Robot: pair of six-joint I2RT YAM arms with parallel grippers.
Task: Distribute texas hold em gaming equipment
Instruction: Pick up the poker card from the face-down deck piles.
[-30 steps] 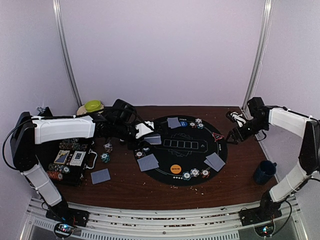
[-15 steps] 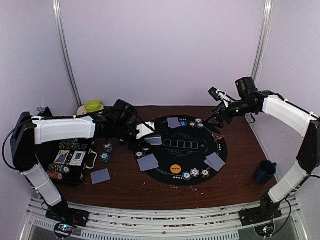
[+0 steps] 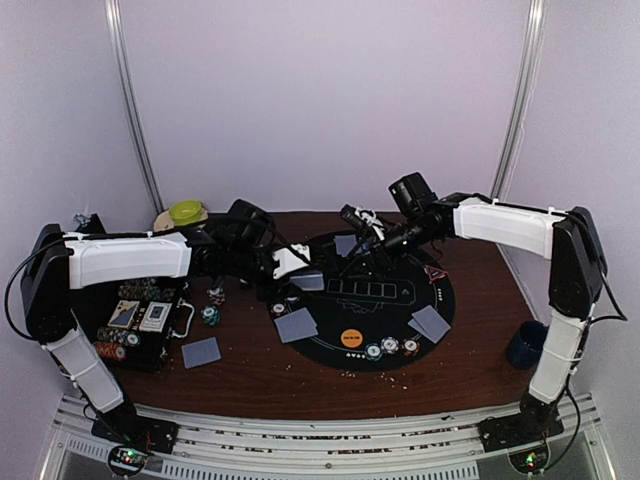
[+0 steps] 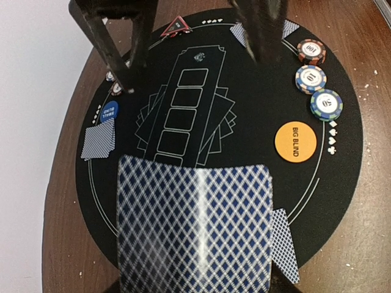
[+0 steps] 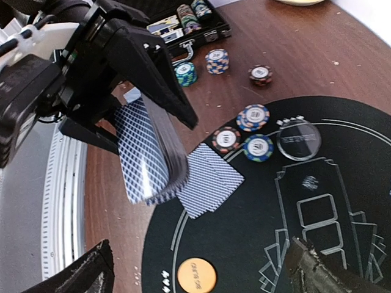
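Note:
My left gripper [image 3: 298, 268] is shut on a deck of blue-backed playing cards [image 4: 195, 226], held over the left edge of the round black mat [image 3: 445, 292]. The deck [image 5: 149, 152] faces my right gripper [image 5: 198, 276], which hangs open and empty above the mat [image 3: 362, 228], a short way from it. Face-down card pairs lie on the mat [image 3: 347, 245] [image 3: 296, 324] [image 3: 431, 322], and one card [image 3: 201, 352] lies on the wood. An orange big-blind disc [image 4: 297, 141], a blue small-blind disc [image 4: 109, 111] and striped chips [image 4: 310, 78] sit along the mat's rim.
The open black chip case [image 3: 140, 320] lies at the left, with loose chip stacks [image 5: 217, 60] beside it. A dark blue mug [image 3: 527, 345] stands at the right front. A yellow-green lidded item [image 3: 186, 211] sits at the back left. A clear button [image 5: 298, 140] lies on the mat.
My right arm has swung from the table's right edge leftwards across the mat toward the deck, and its jaws have opened wide. The left arm and deck have stayed put.

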